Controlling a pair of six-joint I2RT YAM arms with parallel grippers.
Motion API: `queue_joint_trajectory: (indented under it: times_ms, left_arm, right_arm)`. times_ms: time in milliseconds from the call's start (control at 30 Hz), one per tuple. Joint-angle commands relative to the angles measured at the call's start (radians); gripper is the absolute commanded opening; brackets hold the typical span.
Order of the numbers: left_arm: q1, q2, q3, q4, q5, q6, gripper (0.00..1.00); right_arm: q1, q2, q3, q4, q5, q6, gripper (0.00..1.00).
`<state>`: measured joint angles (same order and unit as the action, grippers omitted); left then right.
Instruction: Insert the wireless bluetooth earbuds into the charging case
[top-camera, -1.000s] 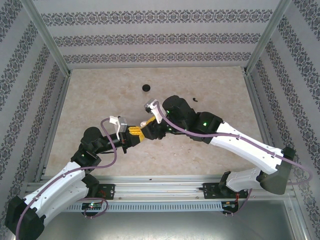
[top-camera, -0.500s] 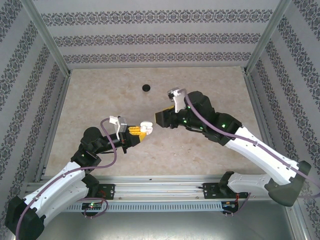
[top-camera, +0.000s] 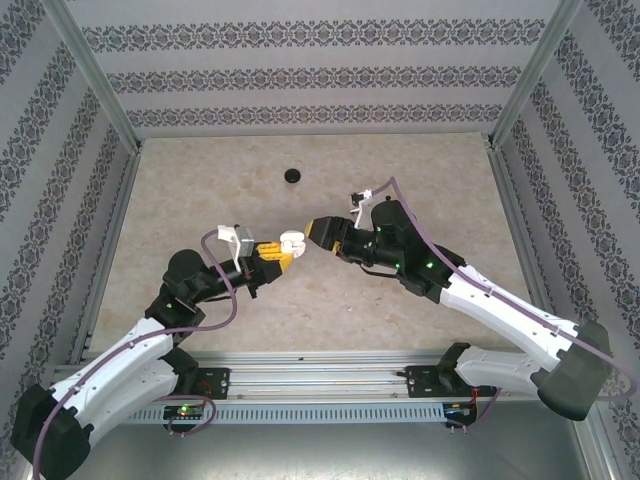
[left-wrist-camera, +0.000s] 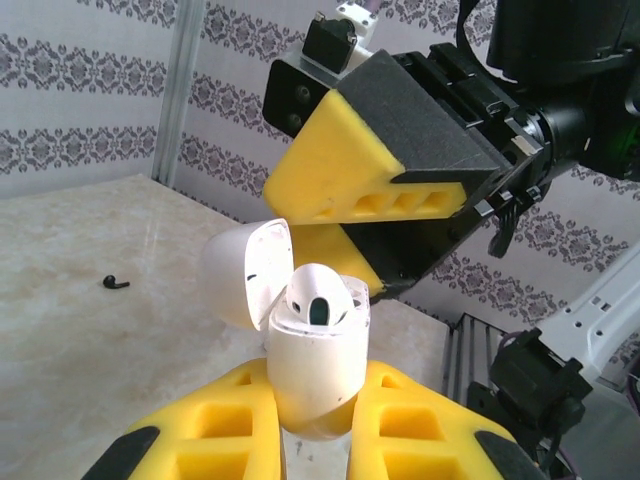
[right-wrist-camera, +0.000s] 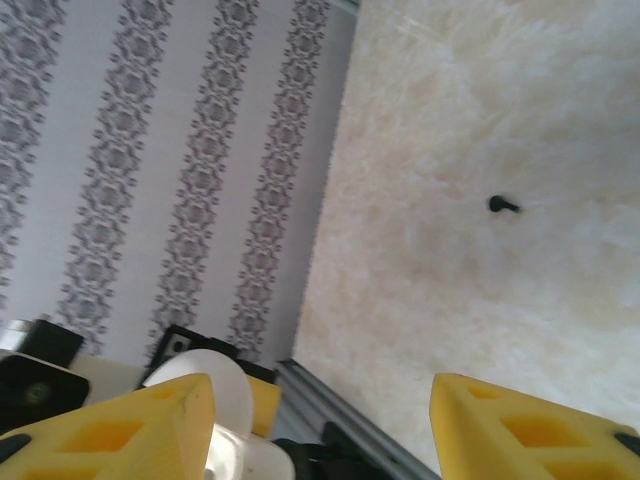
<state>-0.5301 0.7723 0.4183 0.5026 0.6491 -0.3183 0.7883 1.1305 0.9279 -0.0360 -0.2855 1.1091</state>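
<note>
White charging case (left-wrist-camera: 312, 365) is clamped in left jaws; right jaws stand apart just beside.

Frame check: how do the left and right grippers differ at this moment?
The left gripper is shut on the white case, whose lid is flipped open. The right gripper is open with nothing between its fingers. In the top view the left gripper points right and the right gripper points left, its tips close beside the case. Both have yellow-and-black fingers and face each other closely.
</note>
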Motion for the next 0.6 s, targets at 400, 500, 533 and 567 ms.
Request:
queue_joint_trajectory:
  times_ms: [400,500,533,567]
  left_arm:
    - [-0.005,0.056,0.057,0.16,-0.073,0.008,0.0]
    - [-0.006,0.069,0.062,0.172,-0.074,0.006,0.0]
    - [-0.005,0.074,0.063,0.176,-0.072,0.005,0.0]
    - [-0.005,0.079,0.065,0.179,-0.071,0.005,0.0]
  right_arm:
    - [0.037,0.05,-0.072,0.318,-0.036,0.211,0.6]
    - [0.041,0.065,-0.069,0.324,-0.043,0.219,0.57]
    - [0.04,0.068,-0.069,0.332,-0.045,0.227,0.56]
    - [0.041,0.073,-0.071,0.341,-0.05,0.234,0.54]
